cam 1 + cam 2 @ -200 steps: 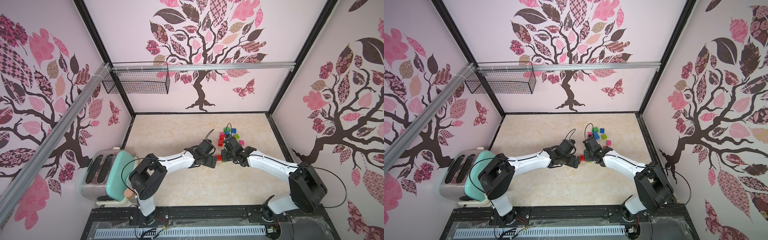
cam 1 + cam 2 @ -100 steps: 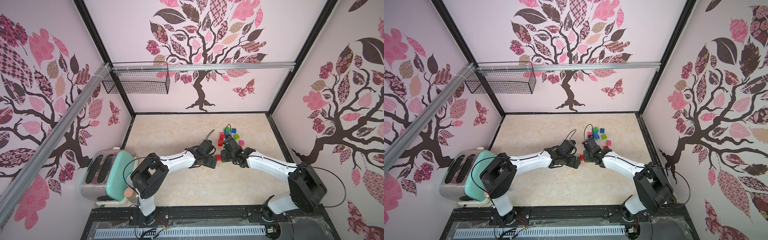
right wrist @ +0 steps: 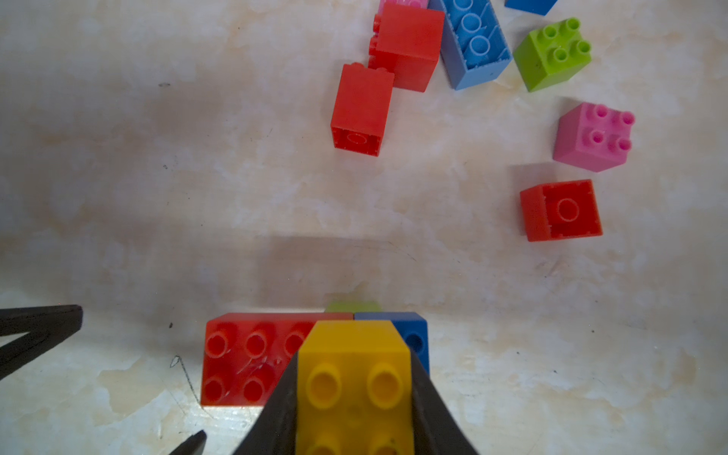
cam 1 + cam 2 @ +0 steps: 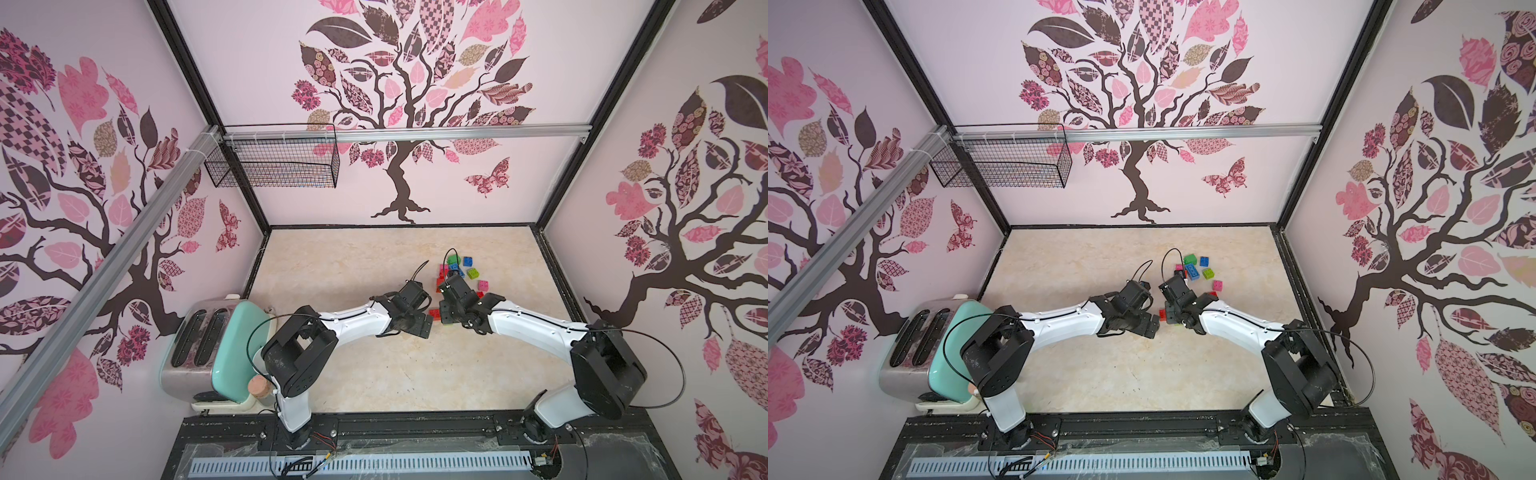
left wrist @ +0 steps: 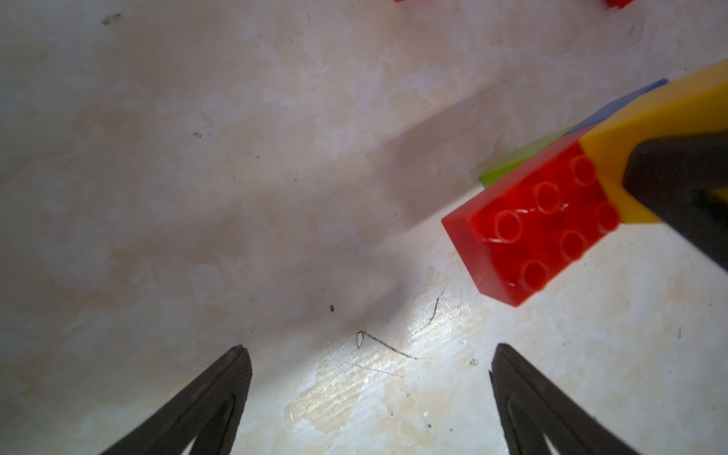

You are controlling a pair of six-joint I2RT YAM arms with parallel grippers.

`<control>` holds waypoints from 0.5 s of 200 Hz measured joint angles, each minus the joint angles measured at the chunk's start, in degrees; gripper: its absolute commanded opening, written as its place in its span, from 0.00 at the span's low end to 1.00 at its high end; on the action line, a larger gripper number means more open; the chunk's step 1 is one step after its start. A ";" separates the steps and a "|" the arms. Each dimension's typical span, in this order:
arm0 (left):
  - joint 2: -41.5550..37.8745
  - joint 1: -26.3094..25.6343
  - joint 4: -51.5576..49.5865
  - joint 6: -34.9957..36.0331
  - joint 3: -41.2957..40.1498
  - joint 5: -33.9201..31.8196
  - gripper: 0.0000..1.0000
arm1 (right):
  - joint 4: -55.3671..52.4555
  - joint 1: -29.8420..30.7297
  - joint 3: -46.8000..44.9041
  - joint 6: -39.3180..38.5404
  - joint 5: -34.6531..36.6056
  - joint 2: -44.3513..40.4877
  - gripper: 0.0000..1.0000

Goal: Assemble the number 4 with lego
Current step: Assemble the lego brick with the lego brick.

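Item: yellow brick (image 3: 354, 350), clamped in my right end effector (image 3: 354, 378), sits over the red brick (image 3: 244, 354) and blue brick (image 3: 411, 327) on the worktop (image 3: 157, 197), seemingly to bridge them; my left end effector (image 5: 369, 348) is spread wide, empty, just beside.

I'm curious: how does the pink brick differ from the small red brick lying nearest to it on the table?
Pose: the pink brick sits with its four studs up, while the red brick is turned so its hollow underside shows and its studs are out of sight.
Colour: the pink brick is strong pink and the red brick is bright red.
Shared: both are small, square and about the same size. They lie loose on the table, apart from each other.
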 measured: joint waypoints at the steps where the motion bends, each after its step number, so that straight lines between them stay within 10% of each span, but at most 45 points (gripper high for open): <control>1: -0.02 0.00 0.00 0.00 0.00 -0.02 0.98 | 0.00 0.00 -0.02 0.02 0.02 0.00 0.00; 100: -4.61 0.13 4.59 0.02 -1.88 -1.20 0.98 | 2.86 1.55 -1.75 -0.02 1.81 -1.38 0.00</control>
